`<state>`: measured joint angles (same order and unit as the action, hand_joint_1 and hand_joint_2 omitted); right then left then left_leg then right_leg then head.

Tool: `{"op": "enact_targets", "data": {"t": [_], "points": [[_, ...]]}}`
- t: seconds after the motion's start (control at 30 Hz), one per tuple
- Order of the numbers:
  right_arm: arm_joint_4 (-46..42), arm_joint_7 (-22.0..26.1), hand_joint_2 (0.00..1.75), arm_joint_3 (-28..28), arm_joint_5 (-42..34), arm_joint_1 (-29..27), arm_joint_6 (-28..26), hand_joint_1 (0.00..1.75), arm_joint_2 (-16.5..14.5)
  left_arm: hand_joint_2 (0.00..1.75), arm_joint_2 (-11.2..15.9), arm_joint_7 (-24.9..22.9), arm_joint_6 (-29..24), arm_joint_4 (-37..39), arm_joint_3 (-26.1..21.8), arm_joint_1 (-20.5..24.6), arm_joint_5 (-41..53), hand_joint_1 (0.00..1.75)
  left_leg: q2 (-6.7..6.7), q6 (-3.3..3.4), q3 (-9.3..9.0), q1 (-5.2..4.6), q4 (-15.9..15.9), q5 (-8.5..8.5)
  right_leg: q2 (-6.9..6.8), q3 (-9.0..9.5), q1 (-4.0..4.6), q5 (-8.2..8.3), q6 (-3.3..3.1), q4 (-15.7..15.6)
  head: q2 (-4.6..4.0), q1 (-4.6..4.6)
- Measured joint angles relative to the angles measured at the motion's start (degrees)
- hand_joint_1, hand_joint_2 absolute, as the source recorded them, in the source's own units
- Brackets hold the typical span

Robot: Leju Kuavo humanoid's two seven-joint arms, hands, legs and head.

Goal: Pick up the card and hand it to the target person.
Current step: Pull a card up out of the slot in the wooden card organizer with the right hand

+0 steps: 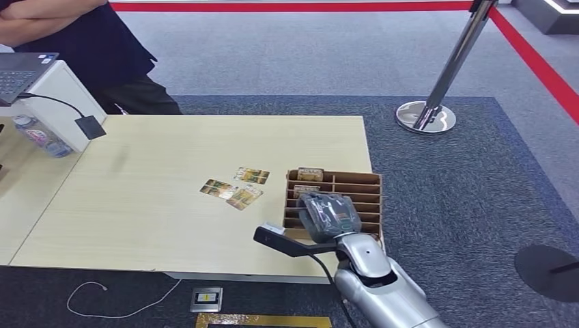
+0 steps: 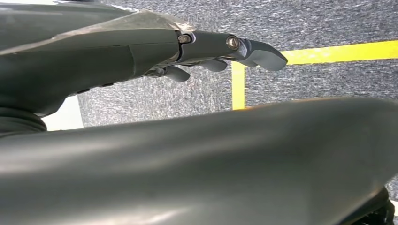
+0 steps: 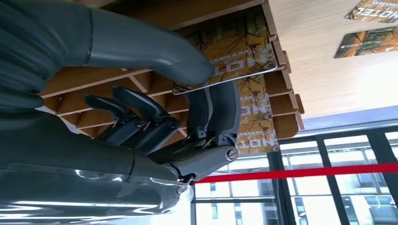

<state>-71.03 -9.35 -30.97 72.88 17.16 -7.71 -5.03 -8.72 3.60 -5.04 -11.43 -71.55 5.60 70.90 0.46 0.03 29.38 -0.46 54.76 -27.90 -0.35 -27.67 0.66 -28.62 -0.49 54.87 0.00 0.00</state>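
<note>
- Your right hand (image 3: 155,117) is over the brown slotted card box (image 1: 355,188). It pinches a card (image 3: 234,58) between the thumb (image 3: 155,51) and a finger.
- The card is right at the hand, just above the box slots. I can't tell if it is all the way out of its slot.
- Two more cards stand in the slots just past the held one.
- Three loose cards (image 1: 232,188) lie on the table (image 1: 136,205), off to the thumb side of the hand and a bit ahead of it.
- Your left hand (image 2: 220,51) hangs low over the carpet. Its fingers are apart and hold nothing.
- You look to be at the pick-up step.
- Next you likely need to lift the card straight up, clear of the box.
- Then carry it to the person (image 1: 82,48) standing at the far corner of the table, well away from the hand.
- Keep the pinch tight, since a thin card could slip.
</note>
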Motion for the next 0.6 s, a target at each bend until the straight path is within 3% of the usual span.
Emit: {"op": "enact_targets", "data": {"t": [0.43,0.6], "points": [[-19.7,2.0,1.75,0.2,1.1,-2.6,-0.4,1.75,5.1,0.00,-0.6,0.6,-0.3,0.0,-1.1,0.1,-1.2,0.00,-0.07,0.03,-0.01,-0.02,0.0,-0.01,-0.08,0.03,-0.02,-0.03,-0.01,0.0,0.00,0.00],[-22.1,3.8,1.75,-0.5,0.9,-0.4,-1.1,1.75,5.2,0.00,-0.8,0.7,-0.6,0.1,-1.4,0.1,-1.5,0.00,0.02,0.03,-0.01,-0.03,0.0,-0.02,0.01,0.00,-0.03,-0.02,-0.01,0.0,0.00,0.00]]}}
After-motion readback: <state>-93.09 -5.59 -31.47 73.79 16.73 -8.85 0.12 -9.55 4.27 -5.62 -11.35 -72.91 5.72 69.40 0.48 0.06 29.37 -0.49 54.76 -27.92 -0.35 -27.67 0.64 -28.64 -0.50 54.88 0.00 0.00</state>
